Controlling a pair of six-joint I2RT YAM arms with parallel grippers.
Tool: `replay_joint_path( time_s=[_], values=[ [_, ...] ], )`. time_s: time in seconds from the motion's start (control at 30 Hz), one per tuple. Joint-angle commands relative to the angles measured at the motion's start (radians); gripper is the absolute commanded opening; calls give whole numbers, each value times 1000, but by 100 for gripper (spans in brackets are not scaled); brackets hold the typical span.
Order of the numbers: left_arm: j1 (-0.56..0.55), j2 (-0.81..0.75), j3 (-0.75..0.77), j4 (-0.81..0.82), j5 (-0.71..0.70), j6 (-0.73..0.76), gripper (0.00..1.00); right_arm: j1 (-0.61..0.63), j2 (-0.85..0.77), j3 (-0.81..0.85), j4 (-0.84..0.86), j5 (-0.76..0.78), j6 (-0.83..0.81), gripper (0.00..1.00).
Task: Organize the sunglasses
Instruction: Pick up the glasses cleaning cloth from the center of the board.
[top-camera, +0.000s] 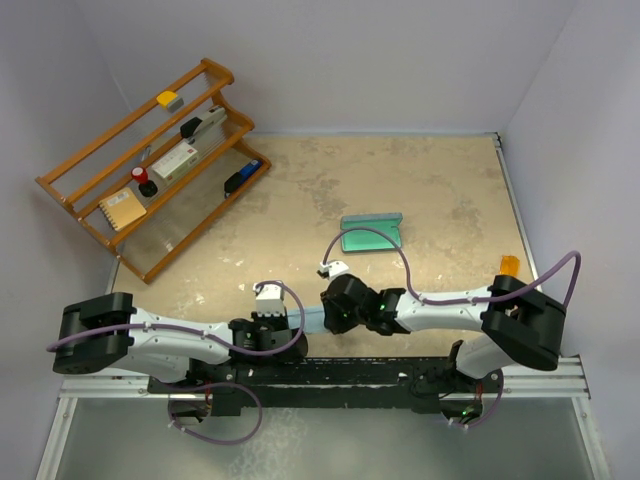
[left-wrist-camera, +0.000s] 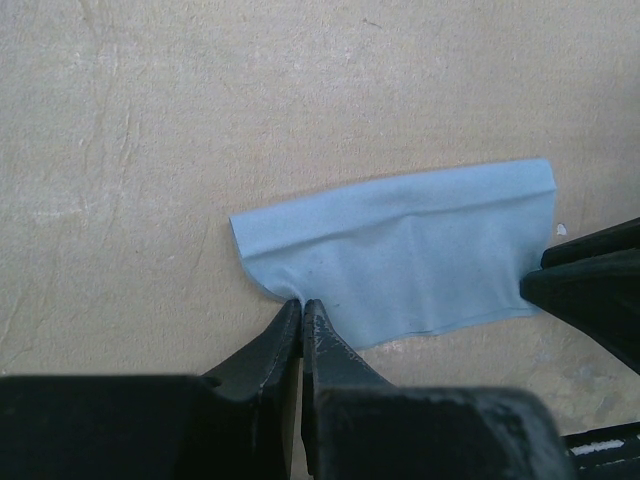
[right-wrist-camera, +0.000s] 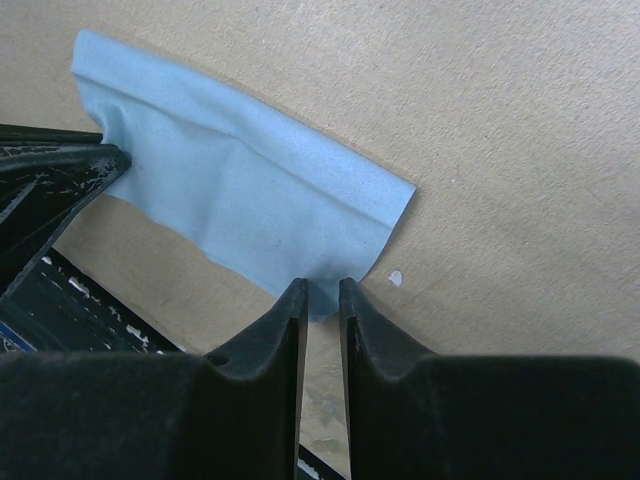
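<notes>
Blue cloth (left-wrist-camera: 410, 260), left claw (left-wrist-camera: 302, 305) pinching edge, right claw (right-wrist-camera: 322, 290) part open at edge

Both grippers work low at the near edge of the table (top-camera: 430, 180), meeting tip to tip over a blue cloth (left-wrist-camera: 400, 250); the left gripper (left-wrist-camera: 302, 312) and right gripper (right-wrist-camera: 322, 292) block each other's sideways path there. Beyond them stands a green case (top-camera: 372, 236), mid-table, apparently open. The wooden rack (top-camera: 150, 165) fills the far-left corner. Open tabletop lies between case and rack, and along the far-right side. Walls close three sides.
</notes>
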Motion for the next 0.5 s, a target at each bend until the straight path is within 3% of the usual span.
replay_joint_path(
  time_s=[0.0, 0.27, 0.47],
  values=[
    [-6, -16, -18, -1, 7, 14, 0, 14, 14, 6, -25, 4, -1, 22],
    [-6, -19, -25, 8, 12, 11, 0, 21, 21, 4, -30, 12, 1, 17],
    [-5, -24, -29, 6, 12, 8, 0, 34, 23, 15, -41, 17, 8, 26]
  ],
)
